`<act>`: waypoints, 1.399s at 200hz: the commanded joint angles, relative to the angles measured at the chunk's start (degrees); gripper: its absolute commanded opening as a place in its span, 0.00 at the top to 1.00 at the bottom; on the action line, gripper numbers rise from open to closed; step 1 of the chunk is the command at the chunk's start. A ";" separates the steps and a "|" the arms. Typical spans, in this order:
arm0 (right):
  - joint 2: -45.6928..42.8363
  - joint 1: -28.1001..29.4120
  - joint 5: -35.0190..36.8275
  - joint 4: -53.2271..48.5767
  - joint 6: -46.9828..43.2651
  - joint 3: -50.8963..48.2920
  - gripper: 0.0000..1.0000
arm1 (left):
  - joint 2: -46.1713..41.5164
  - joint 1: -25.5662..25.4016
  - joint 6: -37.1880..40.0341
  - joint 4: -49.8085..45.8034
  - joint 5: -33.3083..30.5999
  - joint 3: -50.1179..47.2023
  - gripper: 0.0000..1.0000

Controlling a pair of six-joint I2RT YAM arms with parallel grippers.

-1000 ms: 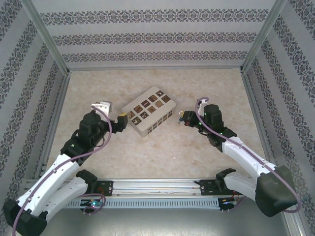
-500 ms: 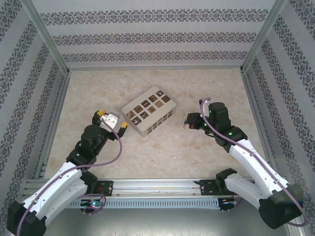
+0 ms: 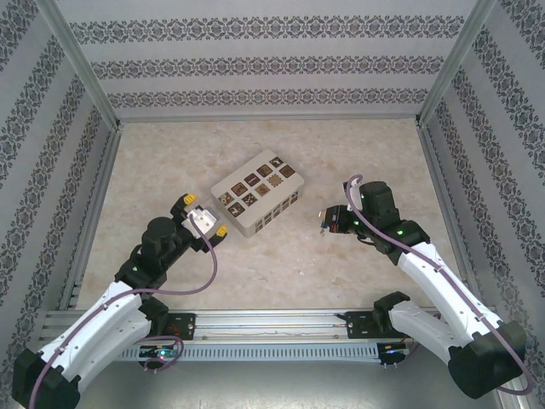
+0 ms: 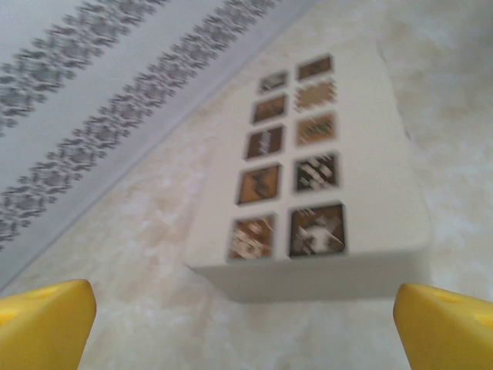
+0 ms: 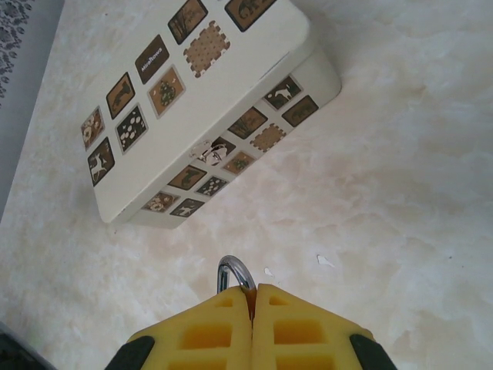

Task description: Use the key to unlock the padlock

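Note:
My right gripper [image 5: 253, 302] is shut on the padlock. Its silver shackle [image 5: 234, 273] sticks out past the yellow pads [image 5: 308, 327], and the brass body is hidden between them. In the top view the right gripper [image 3: 329, 218] hovers to the right of the cream box. My left gripper [image 4: 246, 331] is open, one yellow fingertip [image 4: 46, 322] at each lower corner of the left wrist view, with nothing between them. In the top view the left gripper [image 3: 204, 223] sits just left of the box. The key shows at the padlock's lower end.
The cream box [image 3: 258, 192] with dark patterned squares lies mid-table between the two grippers; its near end [image 4: 308, 274] faces the left gripper, and its side [image 5: 254, 131] faces the right one. Patterned walls [image 3: 272, 64] enclose the marble tabletop [image 3: 281, 264].
The left gripper has drawn back from the box's left corner toward the near edge and turned. The right gripper, still holding the padlock, has shifted slightly nearer and to the right.

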 commanded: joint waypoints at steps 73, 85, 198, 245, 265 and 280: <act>2.81 3.19 -4.25 -2.61 1.79 -0.49 1.00 | 6.00 0.35 2.22 3.21 8.18 -2.98 0.01; 3.59 3.57 -4.82 -2.70 1.86 -0.41 1.00 | 6.18 0.37 2.03 3.59 8.32 -3.07 0.01; 12.61 11.24 -5.73 -3.84 6.73 0.56 1.00 | 6.58 0.38 1.77 4.79 10.17 -3.24 0.01; 18.43 13.68 -5.31 -2.20 7.41 1.86 1.00 | 6.58 0.35 1.36 5.44 10.61 -3.60 0.01; 20.37 14.54 -4.80 -1.09 7.68 2.05 1.00 | 6.64 0.38 0.98 5.63 11.01 -3.69 0.01; 21.77 14.89 -4.76 -0.21 7.86 2.10 1.00 | 6.62 0.37 0.82 5.59 11.31 -3.69 0.01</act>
